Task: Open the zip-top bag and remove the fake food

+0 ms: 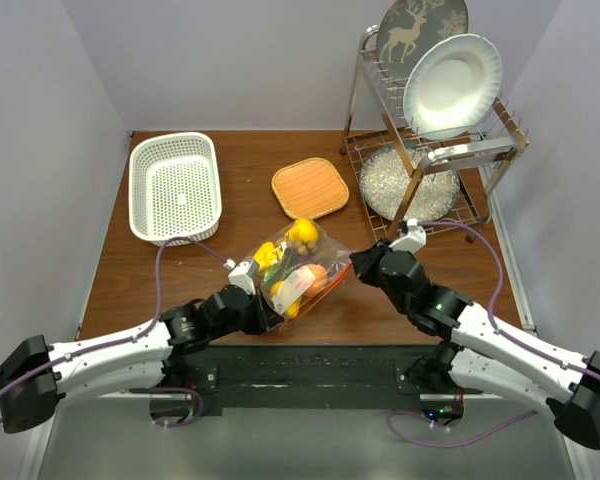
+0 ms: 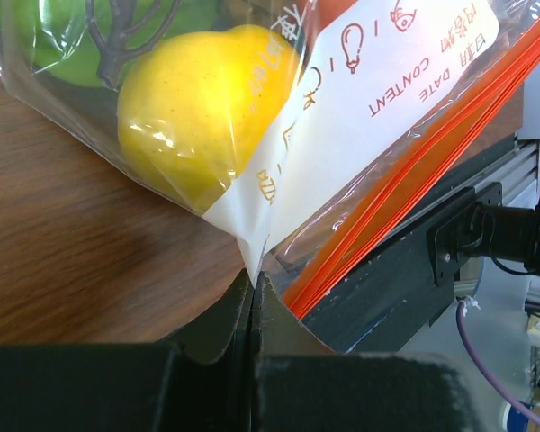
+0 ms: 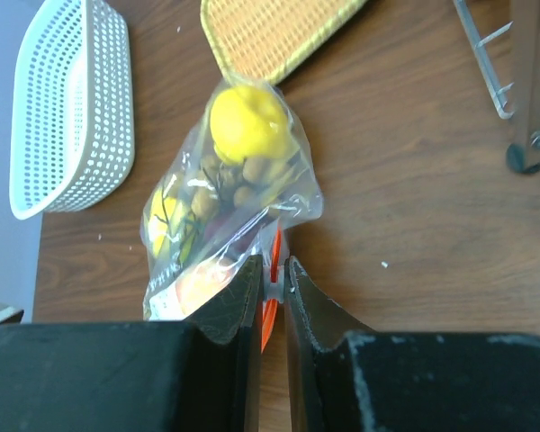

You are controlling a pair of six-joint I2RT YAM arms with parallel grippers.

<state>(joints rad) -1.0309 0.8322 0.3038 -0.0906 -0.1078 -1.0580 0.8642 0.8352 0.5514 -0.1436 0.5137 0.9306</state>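
Looks like the step right now is a new left grip before the pull-apart: the right gripper has a bit of the zip-top bag [image 1: 325,262] mouth, the left just has the bag by the white label, and the seal needs to pop. To do it well I'd pull the 2 sides away from each other slowly, straight across the zipper strip [image 2: 396,189]. I'd also keep the bag low over the counter [image 1: 130,280] so the fake food [image 1: 302,233] doesn't tumble out when it opens. Big catch: each gripper should hold only 1 layer of plastic, otherwise pulling just stretches the bag. I can't tell from these views how many layers each one has.

Left gripper [image 2: 255,281]: jaws pressed fully together, no gap, pinching the bag corner at the edge of the white label [image 2: 378,81]. The orange strip runs just to its right, and a yellow pear [image 2: 198,117] sits just ahead of its tips, inside the bag.

Right gripper [image 3: 270,270]: jaws nearly together with only a thin slit, clamped on the orange strip at the bag's edge. The bag stretches ahead and to its left, with a lemon [image 3: 247,121] at the far end near the woven mat [image 3: 279,36].

The bag sits between the 2 grippers, and the zipper looks shut.
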